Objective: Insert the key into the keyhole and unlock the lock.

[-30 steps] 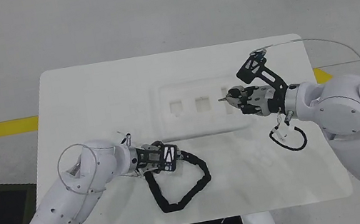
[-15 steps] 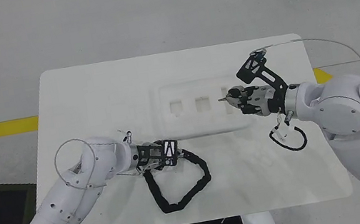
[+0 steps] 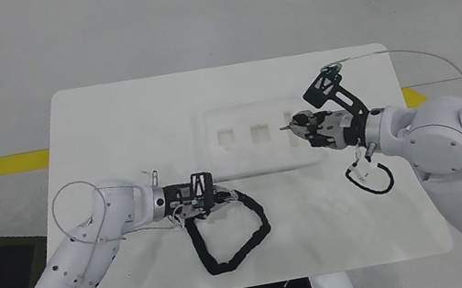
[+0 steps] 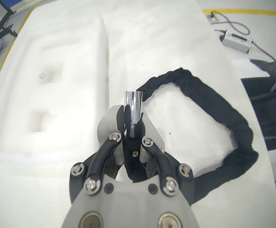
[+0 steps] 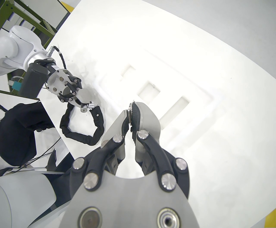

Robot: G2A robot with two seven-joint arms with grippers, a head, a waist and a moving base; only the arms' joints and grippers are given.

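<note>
White tabletop [image 3: 116, 127] bears a black-sleeved chain lock [image 4: 235, 121] with chrome cylinder [image 4: 133, 105].

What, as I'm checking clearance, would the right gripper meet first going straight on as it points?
Probably the foam tray: the right gripper, shut on the key, points over its recesses; height unclear.

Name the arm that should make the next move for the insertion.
Likely right. The right end effector pinches the key, while the left end effector grips the lock cylinder, keyhole facing the right arm.
</note>
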